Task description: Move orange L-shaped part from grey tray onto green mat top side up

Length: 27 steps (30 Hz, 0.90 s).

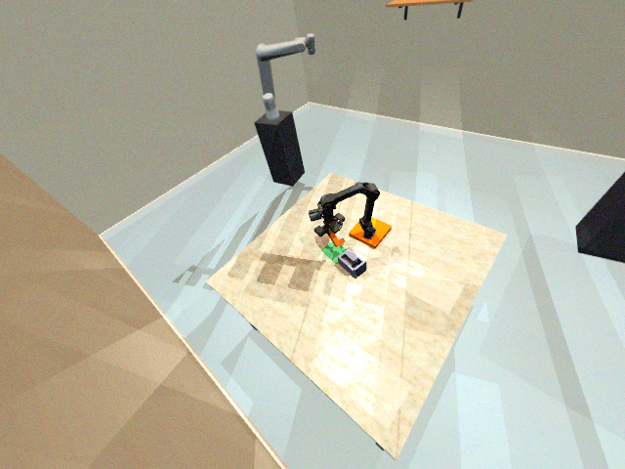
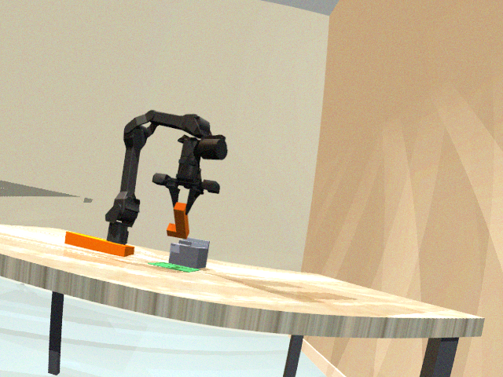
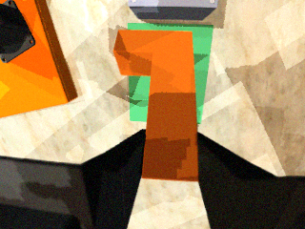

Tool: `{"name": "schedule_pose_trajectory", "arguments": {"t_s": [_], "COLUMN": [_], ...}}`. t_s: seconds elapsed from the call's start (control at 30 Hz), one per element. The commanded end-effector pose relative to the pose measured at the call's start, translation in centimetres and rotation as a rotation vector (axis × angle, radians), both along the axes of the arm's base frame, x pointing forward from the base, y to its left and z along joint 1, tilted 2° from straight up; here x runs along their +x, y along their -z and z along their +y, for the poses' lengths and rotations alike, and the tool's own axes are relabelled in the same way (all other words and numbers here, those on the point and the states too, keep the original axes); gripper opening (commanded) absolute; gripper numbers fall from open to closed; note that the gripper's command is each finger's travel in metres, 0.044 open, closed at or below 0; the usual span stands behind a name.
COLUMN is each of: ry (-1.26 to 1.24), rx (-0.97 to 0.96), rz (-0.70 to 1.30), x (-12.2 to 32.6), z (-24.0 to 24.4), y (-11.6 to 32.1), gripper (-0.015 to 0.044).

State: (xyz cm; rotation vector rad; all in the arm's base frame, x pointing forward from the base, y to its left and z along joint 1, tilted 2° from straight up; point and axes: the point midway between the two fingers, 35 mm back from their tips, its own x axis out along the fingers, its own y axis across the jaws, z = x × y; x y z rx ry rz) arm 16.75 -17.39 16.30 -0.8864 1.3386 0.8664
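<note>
My gripper [image 1: 331,234] [image 2: 181,208] [image 3: 170,136] is shut on the orange L-shaped part [image 1: 338,240] [image 2: 181,223] [image 3: 172,72], near its straight end. The part hangs steeply tilted, with its L-shaped end lowest and clear of the surfaces below. In the wrist view it overlaps the green mat [image 1: 330,253] [image 2: 174,266] [image 3: 138,113], which lies flat on the table. The grey tray [image 1: 353,269] [image 2: 189,258] [image 3: 173,13] stands at one end of the mat, and its open pocket shows in the top view. The part is out of the tray.
The arm stands on an orange base plate [image 1: 382,228] [image 2: 95,244] [image 3: 43,78] on the wooden table [image 1: 429,282] [image 2: 251,280], to one side of the mat and tray. A grey arm [image 1: 266,75] on a dark pedestal [image 1: 280,151] stands beyond the table.
</note>
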Motion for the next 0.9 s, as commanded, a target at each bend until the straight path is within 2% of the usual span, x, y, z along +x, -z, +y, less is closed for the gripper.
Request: {"name": "schedule_pose_trajectory", "arguments": {"t_s": [0.0, 0.87], "ry": [-0.006, -0.006], "rx": [-0.001, -0.001], "rz": [-0.001, -0.001], "x": [0.0, 0.2], "z": [-0.2, -0.2], "y": [0.2, 4.3], "gripper": [0.0, 0.0]}}
